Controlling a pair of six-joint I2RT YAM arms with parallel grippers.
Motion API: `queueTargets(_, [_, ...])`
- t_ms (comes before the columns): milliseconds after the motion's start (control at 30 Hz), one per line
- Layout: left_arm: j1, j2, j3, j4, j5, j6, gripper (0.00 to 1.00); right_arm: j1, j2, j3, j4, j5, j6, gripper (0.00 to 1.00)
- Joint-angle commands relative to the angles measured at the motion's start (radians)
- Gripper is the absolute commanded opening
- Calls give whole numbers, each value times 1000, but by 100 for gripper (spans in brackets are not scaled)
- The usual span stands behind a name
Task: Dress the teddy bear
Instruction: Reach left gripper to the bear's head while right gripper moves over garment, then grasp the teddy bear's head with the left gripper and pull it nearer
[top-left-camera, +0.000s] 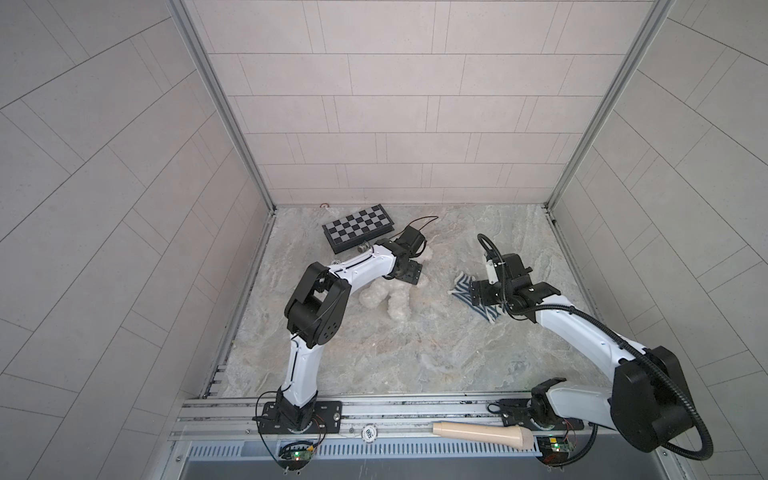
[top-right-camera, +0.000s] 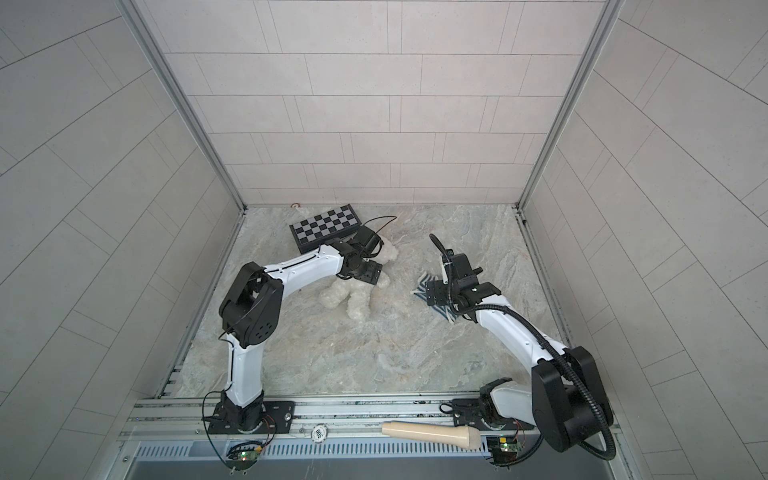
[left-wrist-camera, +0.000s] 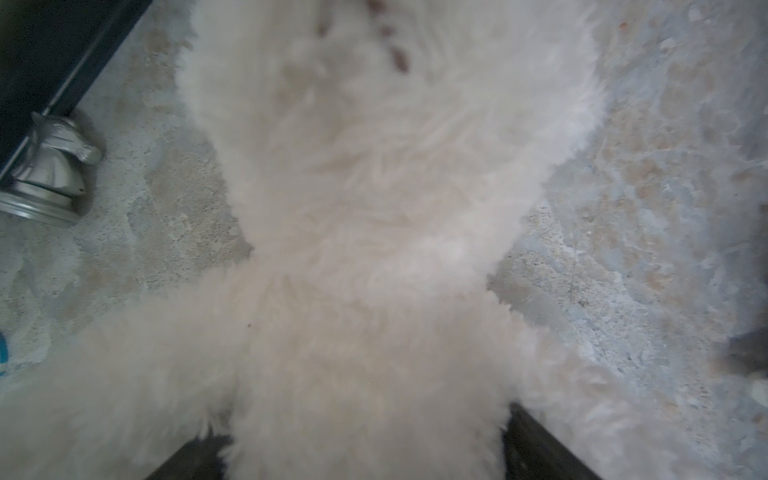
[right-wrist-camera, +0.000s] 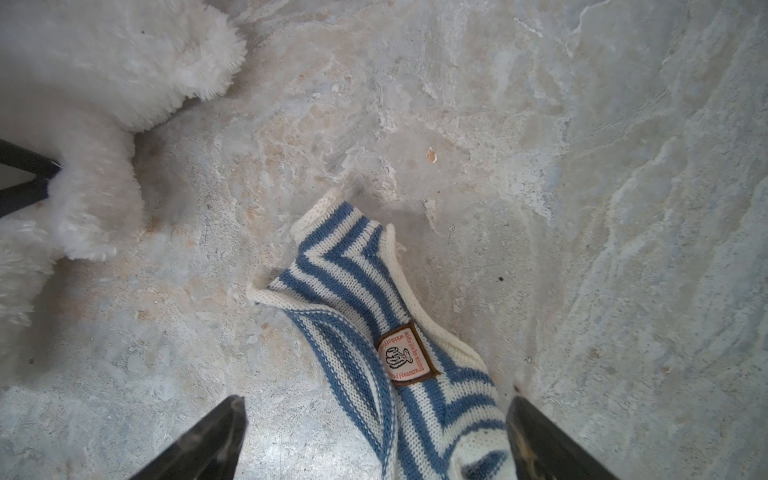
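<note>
Left gripper (left-wrist-camera: 365, 424): jaws are spread wide. It is lowered over the teddy bear's (left-wrist-camera: 365, 208) middle.
Left fingers (left-wrist-camera: 540, 449): one is seen on each side of the plush body, and fur is pressed against both. Whether the body is squeezed cannot be told.
Right gripper (right-wrist-camera: 376, 400): jaws are spread wide and nothing is pinched. It is held low over the striped shirt (right-wrist-camera: 353, 291).
Right fingers (right-wrist-camera: 208, 440): one is set clear of the knit on bare table. The other is found at the shirt's edge, and contact cannot be confirmed.
Teddy bear, place: in both top views it is laid on the table (top-left-camera: 415, 353), left of centre. Its head end is turned toward the chessboard (top-left-camera: 359, 226) and its legs toward the front rail.
Teddy bear, look: white, long fluffy pile and stubby limbs splayed outward. Blurred brown marks are seen at the head end in the left wrist view. The torso is hidden under the left arm in both top views.
Striped shirt: blue and cream knit, crumpled flat on the table to the right of the bear and apart from it. A brown-edged badge (right-wrist-camera: 405, 357) is turned upward.
Chess knight (left-wrist-camera: 54, 170): silver, tipped on its side against the chessboard's edge, just beside the bear.
</note>
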Motion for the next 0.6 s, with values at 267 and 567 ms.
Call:
queueTargets(267, [-4, -82, -130, 20, 27, 17, 64, 34, -59, 8, -24, 39, 22, 99])
queueTargets(567, [-42, -209, -264, 33, 50, 33, 61, 44, -56, 11, -42, 35, 20, 100])
